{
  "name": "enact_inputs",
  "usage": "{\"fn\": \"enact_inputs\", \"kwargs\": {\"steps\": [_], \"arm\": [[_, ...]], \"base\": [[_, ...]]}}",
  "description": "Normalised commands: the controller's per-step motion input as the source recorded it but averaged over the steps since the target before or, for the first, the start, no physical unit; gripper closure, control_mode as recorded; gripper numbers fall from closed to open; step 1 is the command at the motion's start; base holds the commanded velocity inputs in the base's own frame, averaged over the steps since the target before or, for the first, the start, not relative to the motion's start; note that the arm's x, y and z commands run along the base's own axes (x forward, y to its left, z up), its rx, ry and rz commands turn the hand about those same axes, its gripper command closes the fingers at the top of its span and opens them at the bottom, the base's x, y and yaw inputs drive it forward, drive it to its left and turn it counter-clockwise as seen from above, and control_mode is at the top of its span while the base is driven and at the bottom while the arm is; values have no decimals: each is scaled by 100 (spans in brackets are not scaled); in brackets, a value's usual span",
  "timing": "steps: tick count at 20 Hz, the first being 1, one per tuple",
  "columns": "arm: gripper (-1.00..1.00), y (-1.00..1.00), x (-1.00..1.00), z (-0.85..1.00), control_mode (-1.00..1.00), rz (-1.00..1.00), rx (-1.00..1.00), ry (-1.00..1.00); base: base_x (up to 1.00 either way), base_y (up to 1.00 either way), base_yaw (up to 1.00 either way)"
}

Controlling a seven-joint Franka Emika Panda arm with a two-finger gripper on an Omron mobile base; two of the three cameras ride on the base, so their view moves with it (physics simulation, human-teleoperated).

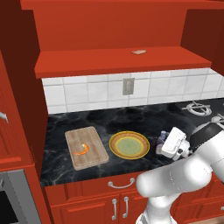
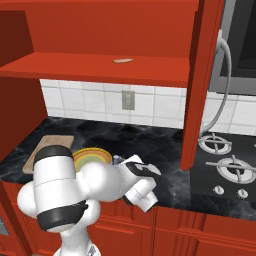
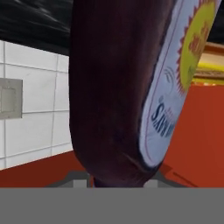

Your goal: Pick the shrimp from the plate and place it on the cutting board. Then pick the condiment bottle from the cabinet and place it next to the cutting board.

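Cabinet point(image 1: 118, 61) shelf no longer holds the condiment bottle point(image 3: 122, 87); judging by the hand view, the jaws are clamped on its narrow neck, low over the desk point(image 1: 144, 120) just right of the plate point(image 1: 129, 145). Cutting board point(image 1: 86, 147) lies left of the plate and carries the shrimp point(image 1: 82, 149). Step one looks done; what remains is setting the bottle beside the board.
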Motion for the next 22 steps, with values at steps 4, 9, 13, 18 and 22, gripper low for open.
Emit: {"fn": "enact_inputs", "kwargs": {"steps": [4,9,13,18,22], "arm": [[-100,-8,-3,-15,-100,0,0,0],[-100,-3,-6,-8,-100,0,0,0],[-100,0,-15,-2,-100,0,0,0],[-100,0,-35,0,-100,0,0,-2],[-100,-1,-43,6,-100,0,0,-5]], "base": [[0,0,0],[0,0,0],[0,0,0],[0,0,0],[0,0,0]]}}
